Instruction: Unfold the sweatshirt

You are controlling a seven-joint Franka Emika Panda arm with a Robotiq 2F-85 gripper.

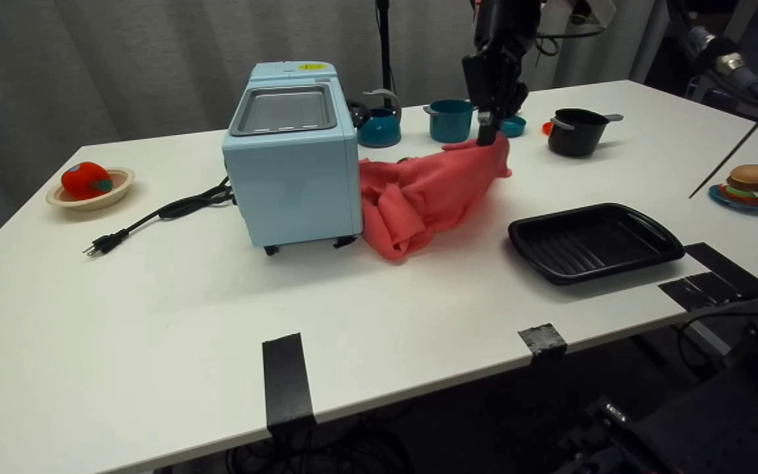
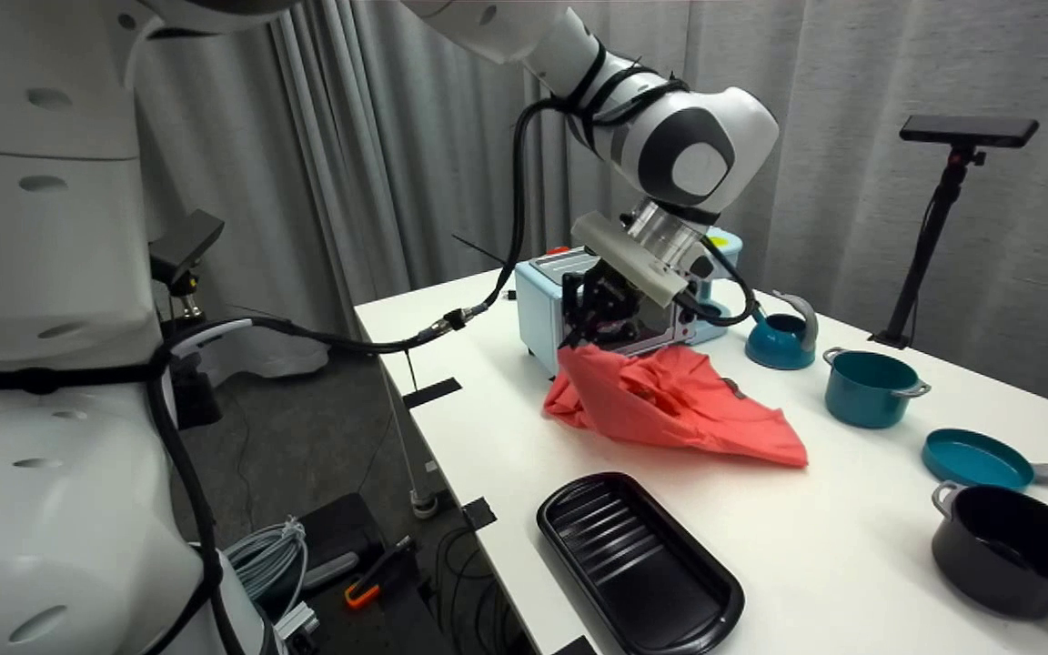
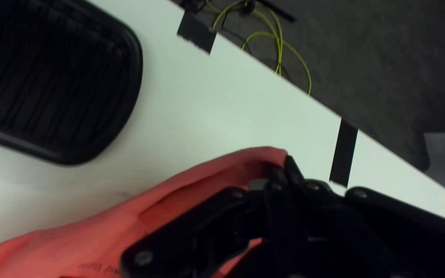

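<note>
1. Your claw [image 1: 486, 137] is clamped on an edge of the sweatshirt [image 1: 435, 191]; in the wrist view you can see the red cloth running up to its tips, which are pressed together there.

2. At this edge the sweatshirt is lifted above the desk [image 1: 155, 329]; the remaining part lies in loose folds on the white surface.

3. In both exterior views you find the sweatshirt between the light-blue toaster oven [image 1: 293, 187] and the black tray [image 1: 589, 240]. It is just beside the toaster oven, but whether they are touching, you cannot tell. From the tray it is apart.

4. In the wrist view, the cloth carries some small dark print [image 3: 99, 267], which is too blurred for you to read.

5. In an exterior view, you have at the left a bowl [image 1: 122, 184] with a tomato [image 1: 85, 181] in it. Between this bowl and the toaster oven lies a power cord [image 1: 185, 207], and on the right a hamburger [image 1: 754, 178] sits on a blue plate [image 1: 741, 205].

6. In an exterior view, to the right of the sweatshirt, a kettle [image 2: 774, 350], a teal pot [image 2: 861, 400], a small pan [image 2: 977, 459] and a black pot [image 2: 979, 564] stand from far to near.

7. Along the near edge of the desk you see pieces of black tape [image 1: 287, 378].
</note>
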